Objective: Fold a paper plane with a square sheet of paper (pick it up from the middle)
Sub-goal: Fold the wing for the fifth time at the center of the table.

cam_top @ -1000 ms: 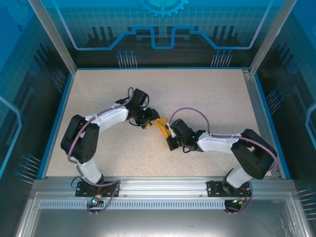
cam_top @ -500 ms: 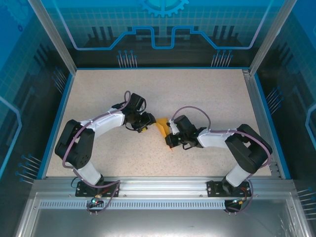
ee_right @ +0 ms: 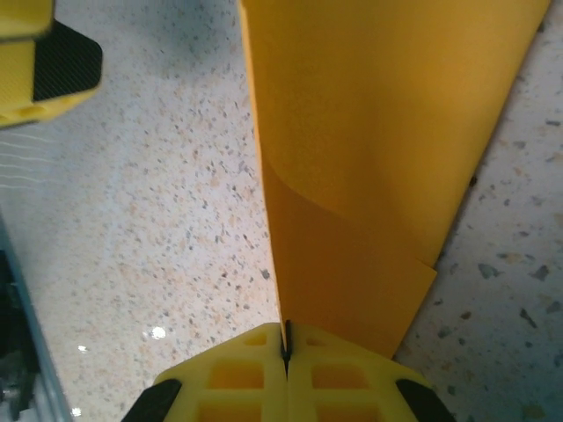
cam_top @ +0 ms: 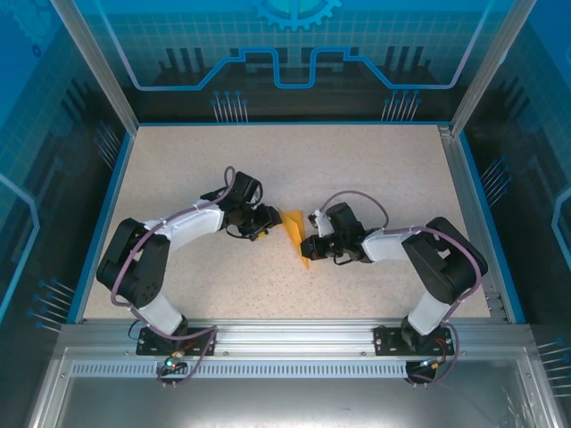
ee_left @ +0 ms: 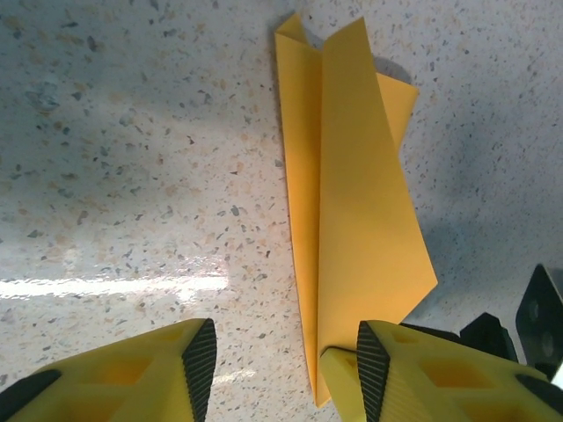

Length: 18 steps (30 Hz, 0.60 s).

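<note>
The paper plane point(cam_top: 295, 234) lies near the middle of the desk point(cam_top: 375, 169), between the two grippers. It is a narrow, long piece of orange-yellow paper with one pointed end toward the arms' bases. In the left wrist view the paper plane point(ee_left: 352, 202) shows a straight lengthwise crease, a broad upper flap over a narrower strip on its left, and another layer poking out at the far right corner. It casts a soft shadow on the speckled desk point(ee_left: 132, 132). The left gripper point(ee_left: 281, 360) is released, its two yellow fingers spread wide; the pointed end runs down beside the finger point(ee_left: 387, 369) on the right of that picture, which overlaps it. In the right wrist view the right gripper point(ee_right: 284, 352) is clenched, grasping the paper plane point(ee_right: 369, 132) by its near edge, the sheet rising on edge out of the seam between the fingers. From above, the left gripper point(cam_top: 268, 223) sits just beside the paper's far corner and the right gripper point(cam_top: 314, 242) is against its right side. Compared with a second ago, more of the paper is uncovered and its point reaches further toward the near edge. The right arm's elbow has shifted in closer to the middle, and the left arm's elbow has shifted outward.
</note>
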Each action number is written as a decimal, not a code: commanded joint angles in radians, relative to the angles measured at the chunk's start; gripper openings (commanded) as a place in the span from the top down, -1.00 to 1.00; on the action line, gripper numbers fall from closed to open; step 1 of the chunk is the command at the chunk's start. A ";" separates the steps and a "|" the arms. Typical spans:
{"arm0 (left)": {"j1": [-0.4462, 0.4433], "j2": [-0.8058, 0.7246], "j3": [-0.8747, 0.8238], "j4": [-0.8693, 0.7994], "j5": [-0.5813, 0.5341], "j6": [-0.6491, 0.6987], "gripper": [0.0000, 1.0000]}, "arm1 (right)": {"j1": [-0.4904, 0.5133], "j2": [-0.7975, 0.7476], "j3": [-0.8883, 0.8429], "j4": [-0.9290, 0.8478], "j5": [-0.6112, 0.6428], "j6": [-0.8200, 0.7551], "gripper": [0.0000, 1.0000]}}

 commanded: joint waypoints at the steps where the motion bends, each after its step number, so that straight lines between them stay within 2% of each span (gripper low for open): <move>1: -0.001 -0.035 -0.027 0.044 0.035 0.029 0.03 | -0.031 0.039 -0.012 0.080 -0.117 0.042 1.00; 12: -0.016 -0.034 -0.047 0.088 0.060 0.043 0.05 | -0.072 0.110 -0.010 0.170 -0.217 0.116 1.00; 18: -0.026 -0.036 -0.078 0.167 0.089 0.047 0.07 | -0.094 0.135 -0.011 0.188 -0.248 0.153 1.00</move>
